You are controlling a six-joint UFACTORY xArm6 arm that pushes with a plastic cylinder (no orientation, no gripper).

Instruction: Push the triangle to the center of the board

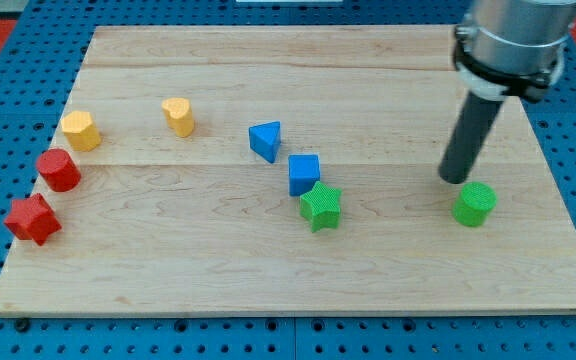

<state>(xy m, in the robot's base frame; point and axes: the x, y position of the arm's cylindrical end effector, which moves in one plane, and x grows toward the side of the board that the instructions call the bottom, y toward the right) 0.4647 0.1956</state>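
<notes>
While the blue triangle [266,140] sits just left of the board's [268,290] centre, touched by nothing, the tip [455,179] rests near the right edge above the green cylinder [475,204]. No pincer exists. Approach comes next, probably circling to the triangle's left side.
</notes>
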